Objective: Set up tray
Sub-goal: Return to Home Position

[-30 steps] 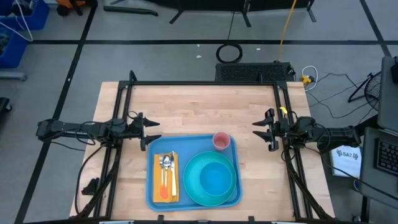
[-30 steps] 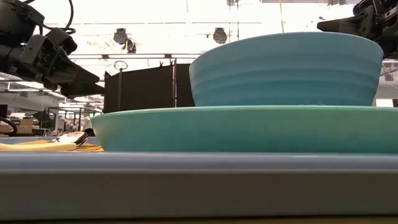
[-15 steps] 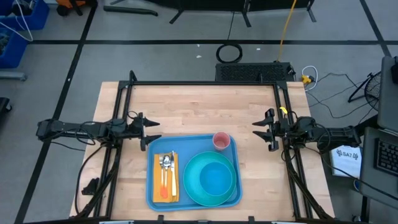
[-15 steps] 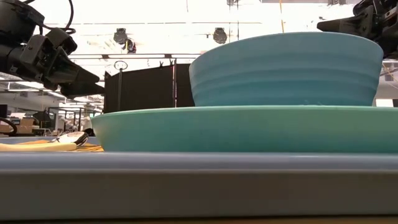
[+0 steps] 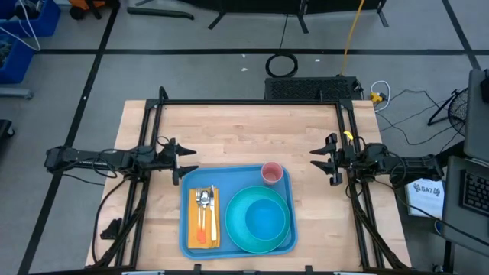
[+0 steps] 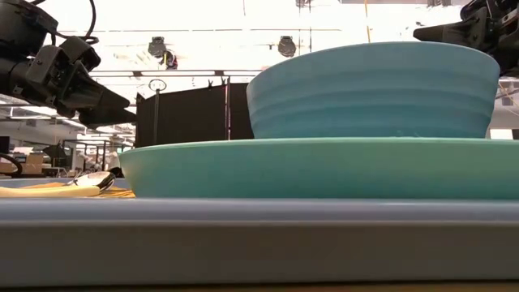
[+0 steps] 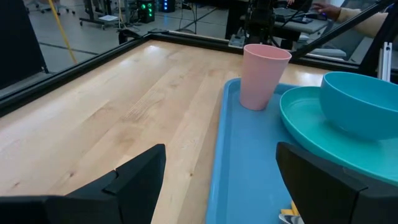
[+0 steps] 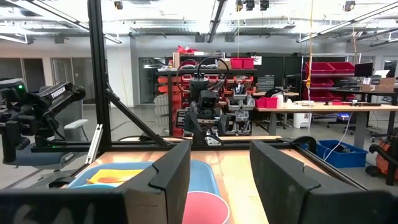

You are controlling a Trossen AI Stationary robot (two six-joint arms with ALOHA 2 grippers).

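The light-blue tray (image 5: 238, 244) lies flat near the table's near edge. On it rest a teal plate (image 5: 260, 229) with a teal bowl (image 5: 265, 218) standing on it, a pink cup (image 5: 272, 173) upright in the far right corner, and a yellow napkin (image 5: 203, 229) carrying cutlery (image 5: 205, 206), among it an orange-handled piece. My left gripper (image 5: 180, 163) hovers open just left of the tray's far left corner. My right gripper (image 5: 325, 159) is open, above the table to the right of the tray. In the left wrist view the cup (image 7: 263, 76), tray (image 7: 249, 155) and bowl (image 7: 364, 109) lie ahead.
A black metal frame (image 5: 252, 102) runs along the table's far, left and right sides. Bare wood (image 5: 244, 134) lies between the tray and the far edge. The right wrist view shows the left arm (image 8: 37, 112) across the table and a workshop behind.
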